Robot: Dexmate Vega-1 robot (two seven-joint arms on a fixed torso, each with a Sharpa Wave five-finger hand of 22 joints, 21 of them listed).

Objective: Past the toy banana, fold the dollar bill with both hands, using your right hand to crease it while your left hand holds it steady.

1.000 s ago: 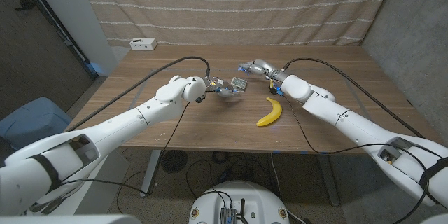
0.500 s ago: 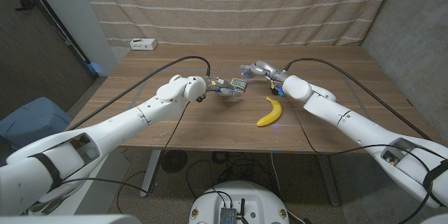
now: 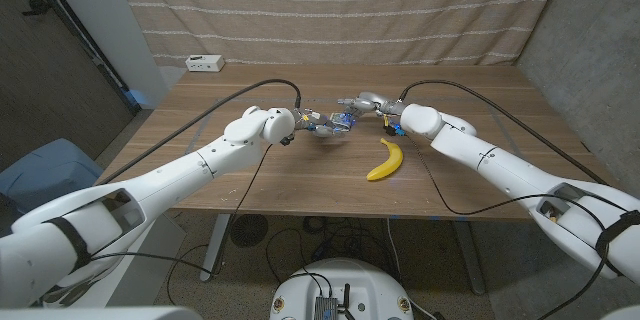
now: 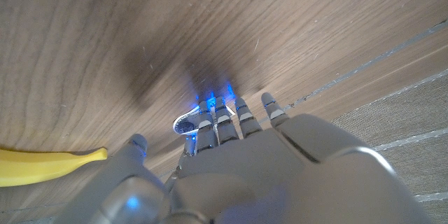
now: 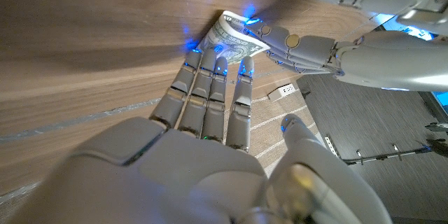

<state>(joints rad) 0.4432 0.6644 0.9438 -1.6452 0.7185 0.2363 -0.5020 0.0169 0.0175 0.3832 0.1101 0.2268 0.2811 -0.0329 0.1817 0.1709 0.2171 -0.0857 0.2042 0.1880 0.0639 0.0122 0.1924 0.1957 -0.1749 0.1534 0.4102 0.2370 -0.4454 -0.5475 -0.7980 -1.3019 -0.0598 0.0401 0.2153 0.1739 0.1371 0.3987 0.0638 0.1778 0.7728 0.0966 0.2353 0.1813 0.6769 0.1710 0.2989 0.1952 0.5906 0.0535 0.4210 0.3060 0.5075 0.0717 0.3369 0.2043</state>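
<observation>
The dollar bill (image 3: 343, 120) lies partly folded on the table past the yellow toy banana (image 3: 385, 160). My left hand (image 3: 318, 123) reaches it from the left; in the right wrist view the left hand's fingers (image 5: 301, 45) touch the bill (image 5: 234, 36) at its far edge. My right hand (image 3: 362, 104) reaches in from the right, and its stretched fingertips (image 5: 210, 59) touch the bill's near edge. In the left wrist view a curled edge of the bill (image 4: 187, 122) peeks out beside my left hand's fingers (image 4: 224, 119), with the banana (image 4: 49, 165) off to the side.
A white power strip (image 3: 203, 62) sits at the table's back left corner. Black cables run over the table (image 3: 250, 175) to both wrists. A striped curtain hangs behind the table, and a blue seat (image 3: 45, 170) stands off its left side.
My right hand has moved left toward my left hand and lowered until its fingertips reach the bill. The left hand and the banana have stayed put.
</observation>
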